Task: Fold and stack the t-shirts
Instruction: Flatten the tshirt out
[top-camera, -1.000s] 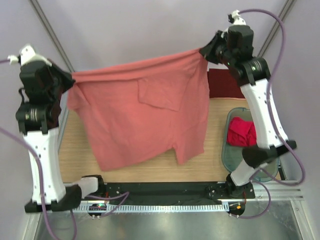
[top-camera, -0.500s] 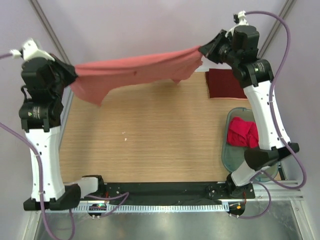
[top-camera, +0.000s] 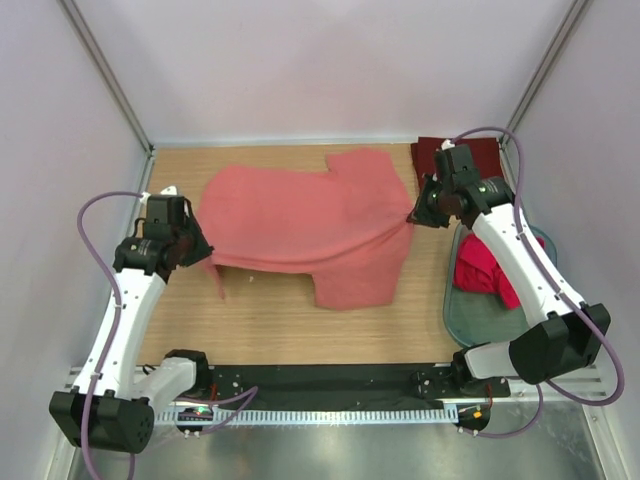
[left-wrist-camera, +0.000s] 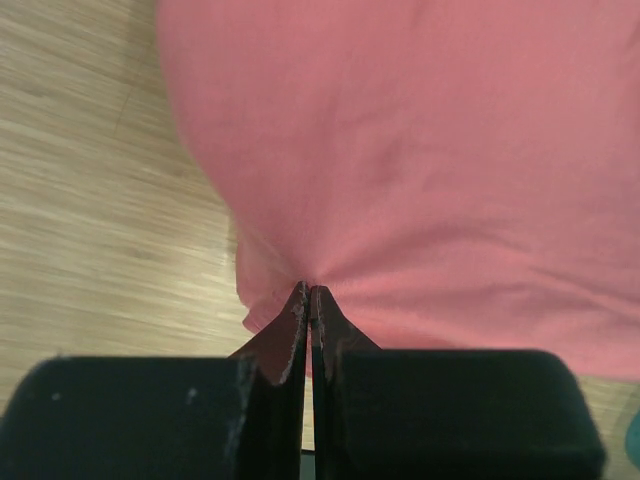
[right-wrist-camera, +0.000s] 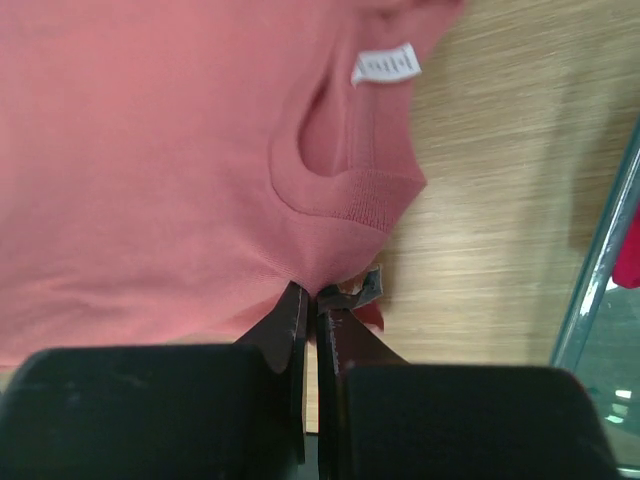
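Left pincer (left-wrist-camera: 308, 290): jaws pressed together on a pinch of the salmon-pink t-shirt (top-camera: 300, 225); the cloth gathers into creases right at the tips and fans out flat ahead of them; bare wood of the counter (top-camera: 270, 320) shows to the left of the fingers in the left wrist view.

Between the two pincers the shirt lies spread on the counter, held at its left and right edges; near the right pincer one flap reaches toward the far edge and another toward the arm bases.

Right pincer (right-wrist-camera: 312, 292): jaws closed on the shirt's edge just below the ribbed neckline (right-wrist-camera: 345, 195); the neck opening sits directly ahead of the tips; a white label (right-wrist-camera: 385, 65) lies further ahead and slightly right.

Beyond this pincer, by the far right corner, the dark maroon t-shirt (top-camera: 428, 155) lies flat, partly hidden by the arm.

To the pincer's right and nearer the bases stands a translucent greenish tub (top-camera: 490, 320); a bright red-pink t-shirt (top-camera: 480, 262) lies bunched inside; how many shirts are in that bundle cannot be told.
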